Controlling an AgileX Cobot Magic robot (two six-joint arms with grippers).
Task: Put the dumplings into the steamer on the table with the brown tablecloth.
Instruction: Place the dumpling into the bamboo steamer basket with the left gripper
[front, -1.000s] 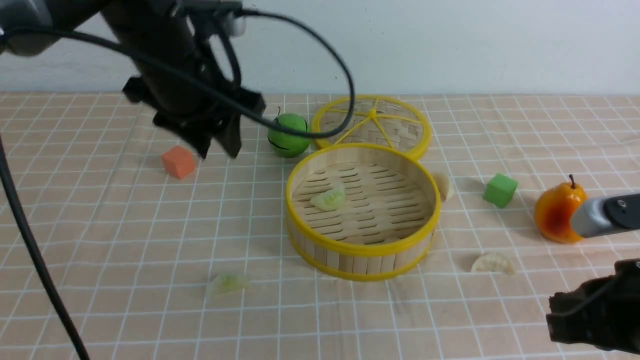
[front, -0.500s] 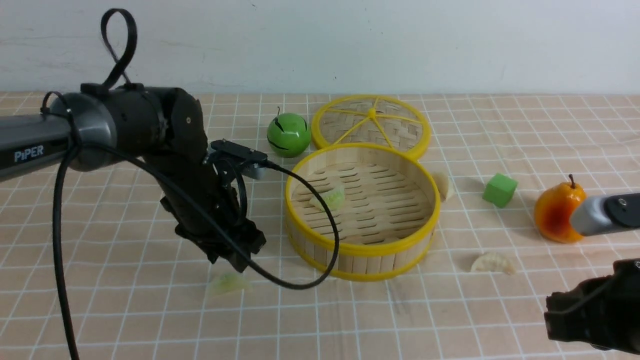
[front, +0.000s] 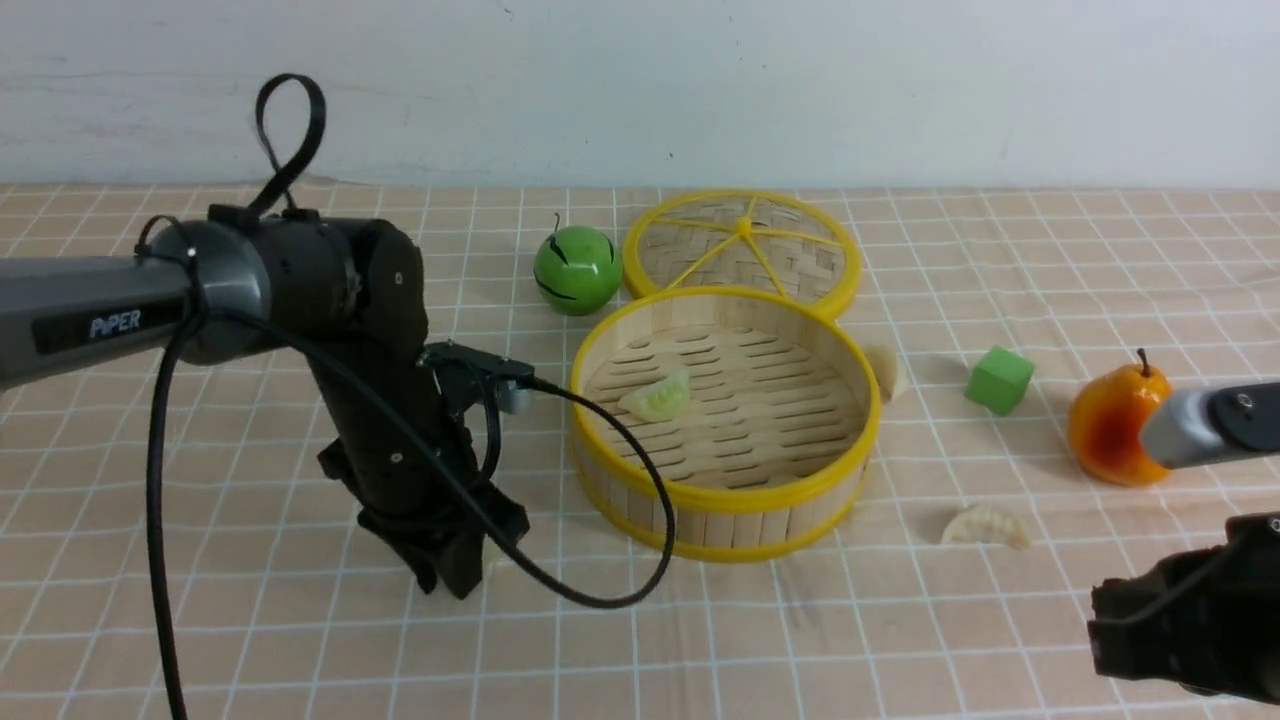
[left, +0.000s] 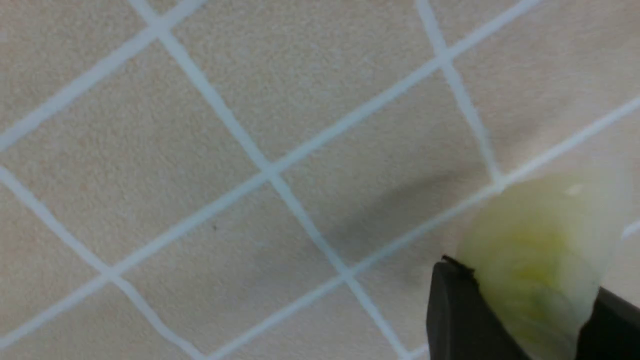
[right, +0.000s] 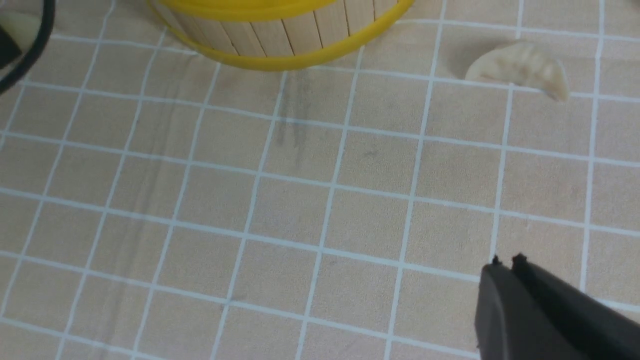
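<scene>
left arm (front: 380, 420): bent steeply down beside steamer (front: 725, 500) | left gripper (front: 455, 578): tips at tablecloth (front: 250, 600), jaws apparently pinching blurred green dumpling (left: 535, 250) | right gripper (right: 505, 262): closed, empty, above cloth | second green dumpling (front: 657, 398): inside steamer

The left fingers (front: 452, 565) cover nearly all of the green dumpling (left: 535, 250) in the front view. In the left wrist view it is blurred and runs off the picture's edge, as do the fingers on either side of it. A white dumpling (front: 888, 372) is half hidden behind the steamer's (front: 720, 500) far right wall. The right fingers (right: 520, 310) are cropped at the right wrist view's corner. A grey arm link (front: 1200, 430) covers part of the pear (front: 1105, 420).
</scene>
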